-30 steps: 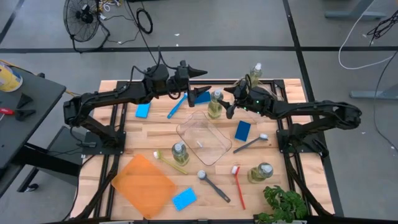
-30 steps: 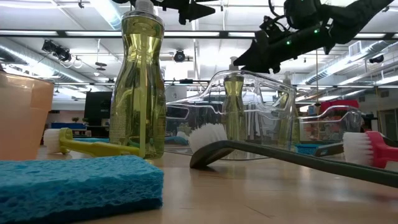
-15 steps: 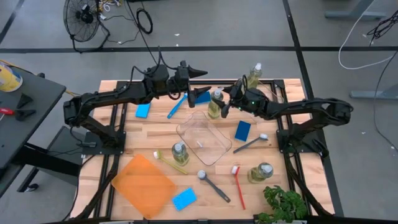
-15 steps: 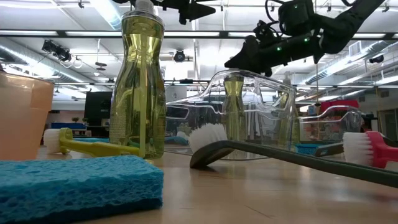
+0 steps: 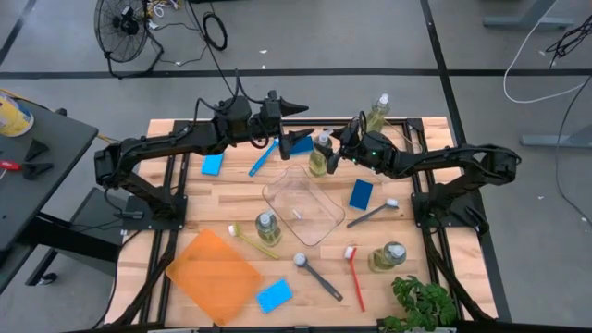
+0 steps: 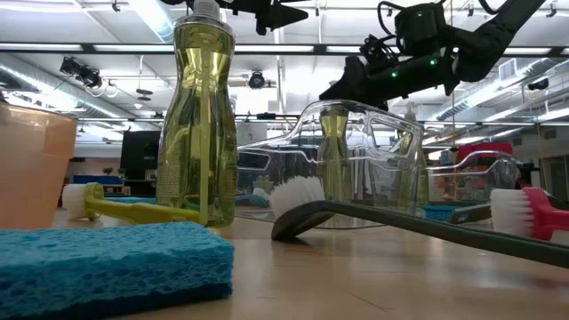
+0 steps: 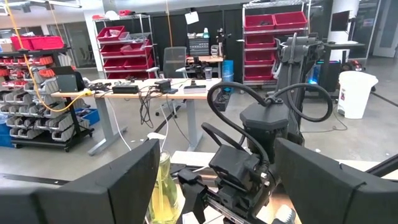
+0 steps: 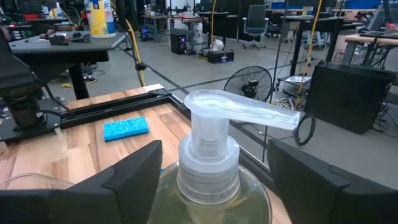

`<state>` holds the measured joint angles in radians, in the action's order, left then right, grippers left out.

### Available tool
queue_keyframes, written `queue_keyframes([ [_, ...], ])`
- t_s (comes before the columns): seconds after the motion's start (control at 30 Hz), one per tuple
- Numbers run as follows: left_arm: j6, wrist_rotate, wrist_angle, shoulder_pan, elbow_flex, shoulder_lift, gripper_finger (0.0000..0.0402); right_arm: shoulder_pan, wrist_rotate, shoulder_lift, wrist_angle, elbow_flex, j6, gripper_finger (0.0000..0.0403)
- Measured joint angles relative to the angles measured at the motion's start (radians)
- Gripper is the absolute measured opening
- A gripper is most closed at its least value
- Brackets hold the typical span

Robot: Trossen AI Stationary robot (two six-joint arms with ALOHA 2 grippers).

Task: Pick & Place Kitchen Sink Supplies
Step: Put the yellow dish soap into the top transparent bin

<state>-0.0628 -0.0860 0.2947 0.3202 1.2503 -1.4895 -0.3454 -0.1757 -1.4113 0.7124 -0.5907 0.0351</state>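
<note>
Grey floor (image 5: 518, 37) with dark seams; a black fan (image 5: 123, 26); red-bin shelving (image 7: 121, 46) beside cluttered desks (image 7: 130, 93).

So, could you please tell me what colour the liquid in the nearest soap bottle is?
Yellow-green, in the soap bottle; the low view shows it best.

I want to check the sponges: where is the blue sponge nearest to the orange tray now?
In the high view, that blue sponge lies flat near the table's front edge, just right of the orange tray, with the grey brush further right.
</note>
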Motion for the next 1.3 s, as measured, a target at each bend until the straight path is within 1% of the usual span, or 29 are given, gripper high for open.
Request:
queue_keyframes([
  [0.43,0.001,0.0,0.0,0.0,0.0,0.0,0.0321,0.0,0.012,0.001,0.002,0.0,0.01,0.0145],
  [0.6,0.005,0.0,0.0,0.0,0.0,0.0,0.0321,0.0,0.012,0.002,0.004,0.0,0.008,0.0109],
  [0.73,0.056,0.0,0.0,0.0,0.0,0.0,0.0321,0.0,0.05,0.002,0.011,0.0,-0.003,0.0106],
  [0.93,0.054,0.0,0.0,-0.004,0.0,0.0,0.0321,0.005,0.063,0.042,-0.015,0.004,-0.017,0.0107],
  [1.07,0.051,0.0,0.0,-0.01,0.0,0.0,0.0321,0.005,0.025,0.118,-0.031,0.004,-0.02,0.0106],
  [1.2,0.052,-0.001,0.0,-0.01,0.0,0.0,0.0321,0.005,-0.012,0.202,-0.088,0.003,-0.03,0.0106],
  [1.3,0.052,-0.001,0.0,-0.01,0.0,0.0,0.0321,0.006,-0.056,0.274,-0.11,0.003,-0.051,0.0106],
])
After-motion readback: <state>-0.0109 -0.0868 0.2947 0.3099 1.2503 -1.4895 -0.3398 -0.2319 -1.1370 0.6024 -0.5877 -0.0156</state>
